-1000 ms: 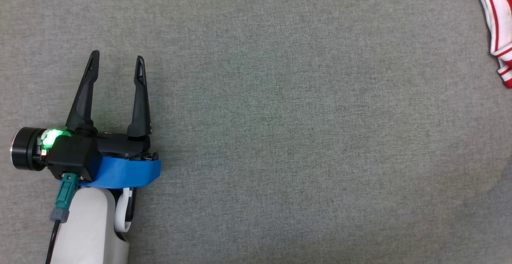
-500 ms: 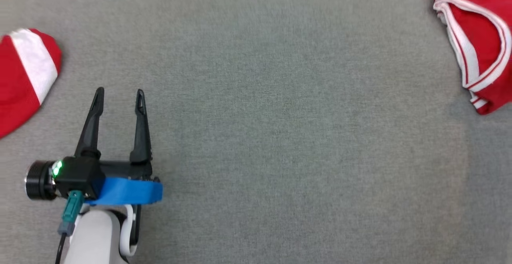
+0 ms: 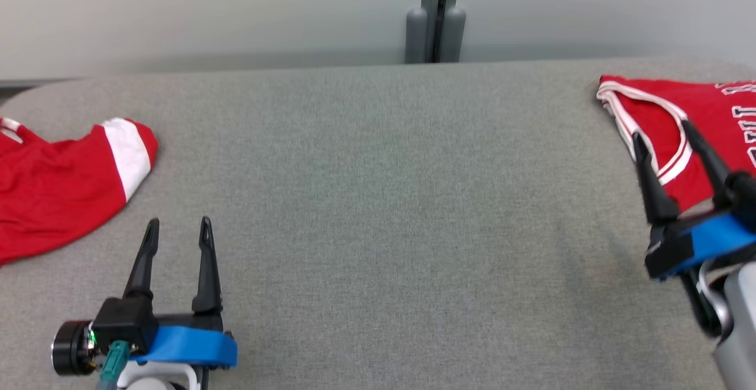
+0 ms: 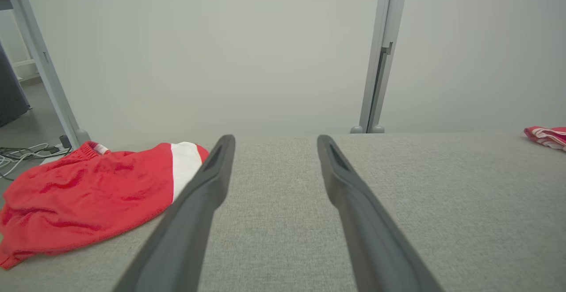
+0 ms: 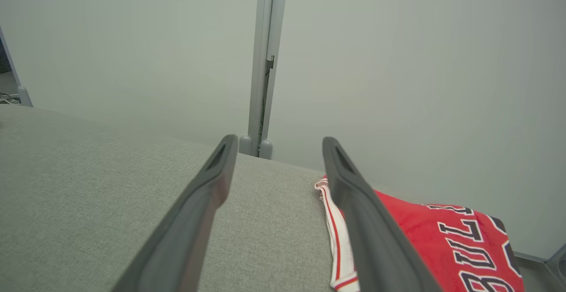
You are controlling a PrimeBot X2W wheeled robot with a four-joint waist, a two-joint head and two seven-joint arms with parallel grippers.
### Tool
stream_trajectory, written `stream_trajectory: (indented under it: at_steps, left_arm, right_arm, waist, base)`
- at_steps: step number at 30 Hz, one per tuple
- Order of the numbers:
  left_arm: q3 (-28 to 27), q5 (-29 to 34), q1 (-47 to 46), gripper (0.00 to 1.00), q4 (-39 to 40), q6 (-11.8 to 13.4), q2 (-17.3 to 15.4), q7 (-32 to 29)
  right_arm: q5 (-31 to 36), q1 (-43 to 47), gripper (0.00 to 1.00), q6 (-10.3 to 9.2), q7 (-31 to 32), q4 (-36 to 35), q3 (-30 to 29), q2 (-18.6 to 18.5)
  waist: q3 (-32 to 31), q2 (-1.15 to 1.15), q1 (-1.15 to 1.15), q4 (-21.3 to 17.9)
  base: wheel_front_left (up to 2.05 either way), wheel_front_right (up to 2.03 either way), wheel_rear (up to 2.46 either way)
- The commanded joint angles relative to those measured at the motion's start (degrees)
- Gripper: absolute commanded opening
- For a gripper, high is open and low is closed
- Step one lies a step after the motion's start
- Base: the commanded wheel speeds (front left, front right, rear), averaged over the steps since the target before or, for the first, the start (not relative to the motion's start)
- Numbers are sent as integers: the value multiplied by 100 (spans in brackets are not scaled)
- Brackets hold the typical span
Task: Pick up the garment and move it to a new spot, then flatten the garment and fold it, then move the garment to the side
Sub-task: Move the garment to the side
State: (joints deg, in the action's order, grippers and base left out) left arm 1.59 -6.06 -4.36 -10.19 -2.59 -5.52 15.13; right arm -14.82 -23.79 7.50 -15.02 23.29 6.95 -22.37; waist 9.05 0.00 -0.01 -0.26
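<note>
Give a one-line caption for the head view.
Open left gripper and open right gripper above a grey table, a red-and-white garment at the left, a red jersey at the right.

Red shorts (image 3: 53, 189) at the left edge, red jersey (image 3: 703, 97) at the right!
On the grey table (image 3: 378, 201), the shorts lie rumpled with a white side stripe up; the jersey (white-and-red trim, dark lettering partly showing) lies fairly flat by the far right corner.
</note>
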Motion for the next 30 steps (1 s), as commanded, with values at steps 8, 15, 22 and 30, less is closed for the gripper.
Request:
stream_trajectory:
  at_steps: [8, 15, 22, 30]
  left_arm:
    - [-10, -40, 324, 100, -177, -42, 55, 1]
    - [-10, -27, 369, 100, -282, -83, 83, 1]
    - [29, 3, 360, 100, -366, -161, 88, 1]
    - [61, 17, 382, 100, -394, -191, 113, 1]
  right_arm:
    - [35, 1299, 100, -1, -19, -762, -366, 431]
    - [245, 1973, 100, -1, 59, -1308, -598, 924]
    - [415, 2367, 100, 0, 158, -1624, -826, 1381]
    - [441, 2601, 100, 0, 201, -1760, -954, 1710]
  waist:
    - [-512, 0, 1, -36]
    - [-601, 0, 1, -1]
    - [-687, 0, 1, 59]
    - [-720, 0, 1, 84]
  base:
    - [0, 0, 0]
    - [0, 0, 0]
    - [0, 0, 0]
    - [0, 0, 0]
